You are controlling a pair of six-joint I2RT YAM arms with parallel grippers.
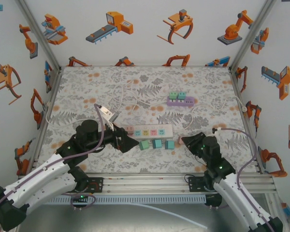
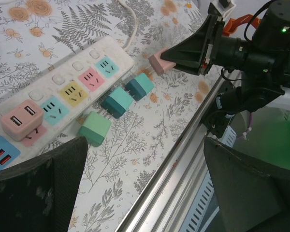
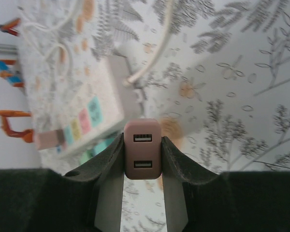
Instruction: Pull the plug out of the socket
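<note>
White arm shells (image 1: 43, 176), black joints (image 1: 89, 133), black left pincer (image 2: 145, 191), lilac cables (image 1: 103, 126)

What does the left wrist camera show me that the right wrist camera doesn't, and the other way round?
Left wrist view: the left jaws standing wide apart, the right arm seen from outside, and the table's metal edge rail. Right wrist view: the two USB ports on the held pink plug, face on, with the right jaws shut on its sides. Both: that held pink plug, the white power strip, a second pink plug seated in it, and loose green plugs beside it, blurred from the right wrist.
</note>
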